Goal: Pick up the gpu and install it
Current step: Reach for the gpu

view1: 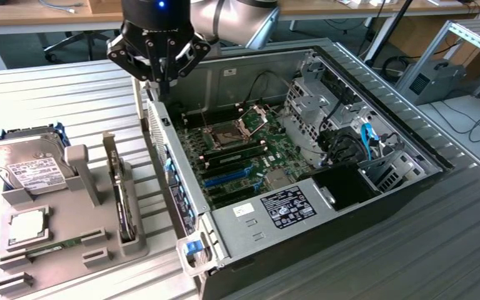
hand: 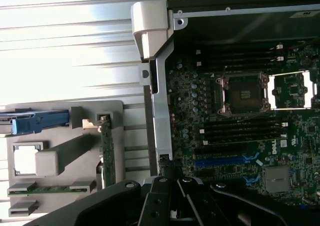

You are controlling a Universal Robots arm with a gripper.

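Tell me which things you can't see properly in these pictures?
Thin black-and-green gpu card, exterior view: standing edge-on in the grey holder tray, so its faces are hidden.
Silver hard drive, exterior view: label print too small to read.
Green motherboard, wrist view: partly covered by the black gripper.
Black computer case, exterior view: one corner cut off by the picture edge.

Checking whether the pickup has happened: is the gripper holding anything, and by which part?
Nothing is held. The gripper hangs above the computer case rim, while the graphics card stands on edge in the gray holder beside the case.
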